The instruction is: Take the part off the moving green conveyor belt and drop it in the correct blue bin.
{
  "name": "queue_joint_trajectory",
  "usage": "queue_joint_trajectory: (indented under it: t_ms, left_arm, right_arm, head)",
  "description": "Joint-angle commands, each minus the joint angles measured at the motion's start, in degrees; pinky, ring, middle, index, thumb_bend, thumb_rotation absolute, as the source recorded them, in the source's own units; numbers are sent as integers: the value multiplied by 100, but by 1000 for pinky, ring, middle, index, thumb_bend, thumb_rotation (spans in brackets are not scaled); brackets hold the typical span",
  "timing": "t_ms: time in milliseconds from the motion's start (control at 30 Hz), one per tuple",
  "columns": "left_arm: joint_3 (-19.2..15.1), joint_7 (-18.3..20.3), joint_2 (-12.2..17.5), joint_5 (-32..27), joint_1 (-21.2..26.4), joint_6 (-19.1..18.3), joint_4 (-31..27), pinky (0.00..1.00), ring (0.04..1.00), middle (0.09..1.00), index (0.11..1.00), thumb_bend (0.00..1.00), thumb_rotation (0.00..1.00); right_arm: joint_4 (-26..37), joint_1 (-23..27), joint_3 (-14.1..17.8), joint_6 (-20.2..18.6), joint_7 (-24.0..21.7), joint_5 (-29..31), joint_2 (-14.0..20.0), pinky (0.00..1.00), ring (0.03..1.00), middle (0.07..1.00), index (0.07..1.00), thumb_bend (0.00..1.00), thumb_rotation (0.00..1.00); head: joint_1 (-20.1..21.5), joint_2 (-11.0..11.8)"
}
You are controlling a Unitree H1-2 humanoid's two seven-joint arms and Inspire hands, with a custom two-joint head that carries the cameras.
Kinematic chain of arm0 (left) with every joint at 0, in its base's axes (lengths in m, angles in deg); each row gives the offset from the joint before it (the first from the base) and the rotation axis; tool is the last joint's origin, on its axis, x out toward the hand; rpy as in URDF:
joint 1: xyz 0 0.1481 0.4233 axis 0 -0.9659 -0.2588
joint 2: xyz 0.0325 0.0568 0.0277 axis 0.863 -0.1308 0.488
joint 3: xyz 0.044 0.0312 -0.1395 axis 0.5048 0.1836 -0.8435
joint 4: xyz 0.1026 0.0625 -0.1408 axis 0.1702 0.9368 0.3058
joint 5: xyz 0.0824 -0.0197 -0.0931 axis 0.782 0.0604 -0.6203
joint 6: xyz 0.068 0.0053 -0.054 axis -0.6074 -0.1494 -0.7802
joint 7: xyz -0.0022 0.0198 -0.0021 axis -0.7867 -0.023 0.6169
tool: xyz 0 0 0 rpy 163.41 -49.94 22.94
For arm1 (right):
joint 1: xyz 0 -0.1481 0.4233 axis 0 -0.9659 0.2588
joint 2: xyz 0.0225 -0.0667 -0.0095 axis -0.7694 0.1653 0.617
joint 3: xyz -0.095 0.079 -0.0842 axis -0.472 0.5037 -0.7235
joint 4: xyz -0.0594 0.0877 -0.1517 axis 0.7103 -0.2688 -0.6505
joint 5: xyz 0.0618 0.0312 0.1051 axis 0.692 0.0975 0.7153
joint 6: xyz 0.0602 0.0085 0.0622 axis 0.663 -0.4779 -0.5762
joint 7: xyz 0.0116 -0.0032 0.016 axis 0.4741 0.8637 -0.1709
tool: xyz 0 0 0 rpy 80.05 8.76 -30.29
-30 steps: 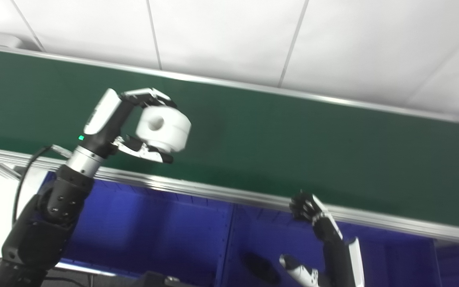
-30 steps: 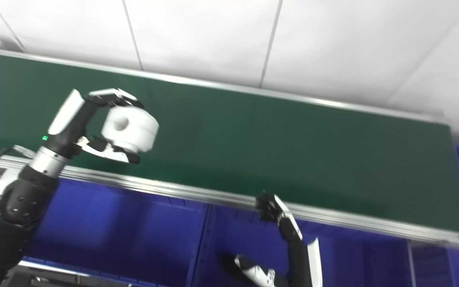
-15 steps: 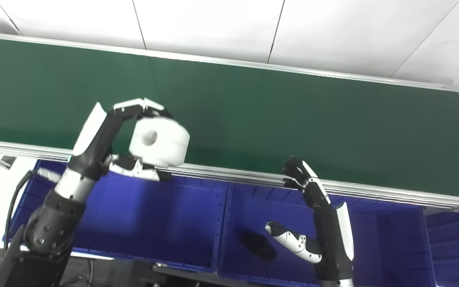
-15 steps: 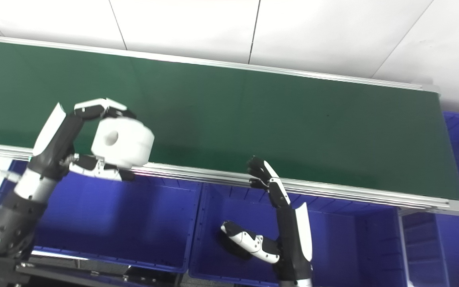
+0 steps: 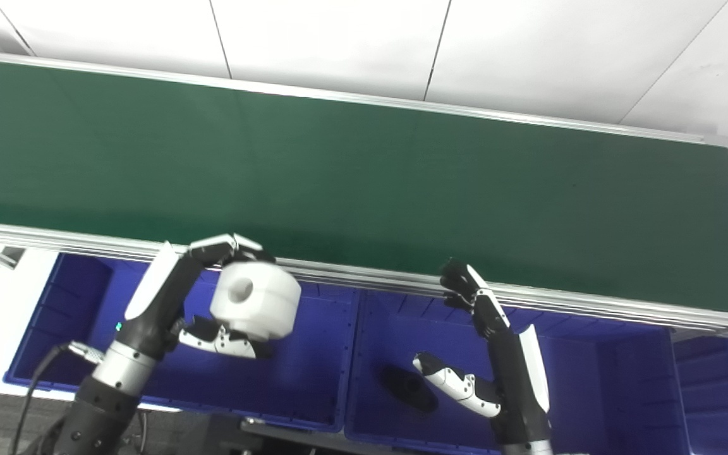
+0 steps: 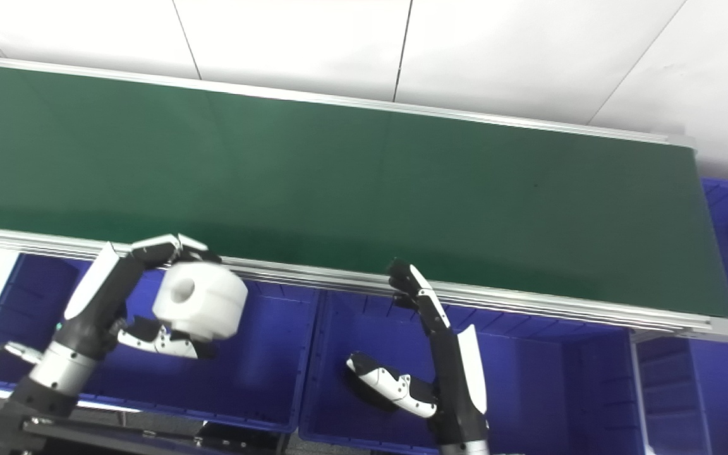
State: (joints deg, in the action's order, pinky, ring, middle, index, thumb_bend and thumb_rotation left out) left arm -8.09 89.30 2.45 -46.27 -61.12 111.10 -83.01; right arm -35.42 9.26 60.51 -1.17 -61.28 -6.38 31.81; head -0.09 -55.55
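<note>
One part (image 5: 254, 301), a white cylinder with a hole in its face, is off the belt (image 5: 364, 183) and held by the left hand (image 5: 212, 303), fingers over its top and thumb beneath. It hangs above the left bin (image 5: 313, 404), on the near side of the belt rail. Pick-up is judged complete; release is not yet done. Right hand (image 5: 484, 354) holds nothing, fingers spread upright over the middle bin (image 5: 389, 354), where a dark object (image 5: 409, 387) lies. Belt surface shows no other parts.

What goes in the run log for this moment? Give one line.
left hand: shut on white part, over left blue bin | right hand: open, idle | middle blue bin: dark part | conveyor belt
</note>
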Motion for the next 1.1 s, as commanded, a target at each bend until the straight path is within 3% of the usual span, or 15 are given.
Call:
queue_joint_trajectory:
  t_ms: [0, 33, 67, 167, 500, 667, 733, 767, 833, 900, 1000, 1067]
  left_arm:
    - [22, -102, -14, 83, -63, 299, 57, 282, 360, 466, 509, 519, 0]
    - [59, -120, -22, 102, -65, 320, 142, 242, 322, 456, 513, 518, 0]
    - [99, -134, -21, 124, -63, 337, 217, 263, 345, 467, 508, 519, 0]
    - [235, -182, -3, 234, -38, 358, 477, 508, 542, 501, 484, 518, 0]
    - [840, -993, 129, 962, 360, 363, 1195, 514, 558, 498, 489, 517, 0]
    - [792, -852, 49, 1681, 491, -85, 1137, 570, 621, 511, 486, 514, 0]
    - [844, -580, 142, 2014, 483, -471, 932, 706, 743, 714, 498, 504, 73]
    - [864, -471, 181, 2153, 471, -629, 841, 716, 752, 725, 498, 503, 76]
    - [896, -321, 249, 2330, 453, -830, 706, 790, 795, 773, 681, 583, 327]
    - [939, -173, 339, 2439, 446, -963, 606, 861, 829, 810, 750, 622, 470]
    - [971, 58, 409, 2395, 411, -1201, 440, 884, 873, 856, 827, 675, 603]
    - [986, 158, 424, 2371, 376, -1325, 321, 888, 881, 866, 843, 685, 621]
  right_arm:
    - [27, -24, 21, 35, -28, -9, -57, 780, 845, 859, 893, 778, 593]
    - [-2, -26, 23, 46, -30, -23, -52, 779, 843, 858, 891, 778, 590]
    - [-31, -25, 25, 69, -25, -51, -46, 777, 843, 858, 891, 775, 589]
    - [-125, -38, 45, 138, 16, -90, -59, 765, 836, 850, 885, 779, 591]
    - [-302, -44, 91, 289, 27, -27, -29, 757, 833, 851, 885, 771, 580]
    - [-298, -48, 97, 311, 15, 21, -28, 762, 833, 850, 886, 765, 578]
    - [-283, -49, 98, 307, 2, 56, -24, 764, 832, 850, 889, 755, 572]
    - [-286, -46, 98, 321, 1, 75, -22, 764, 831, 849, 889, 755, 572]
    - [-289, -37, 95, 327, -15, 102, -8, 767, 832, 851, 891, 752, 572]
    - [-287, -32, 96, 305, -20, 99, -6, 768, 833, 852, 893, 753, 579]
    - [-278, -33, 90, 281, -40, 124, 4, 772, 834, 855, 893, 742, 567]
    - [-290, -43, 95, 306, -14, 90, 2, 768, 832, 853, 892, 742, 570]
  head:
    - [-14, 36]
    - [-16, 57]
    - [-15, 77]
    - [-20, 108]
    - [-137, 205]
    - [-188, 216]
    - [-191, 216]
    - [-194, 221]
    - [-203, 226]
    - [-202, 257]
    - [-188, 263]
    - [-188, 263]
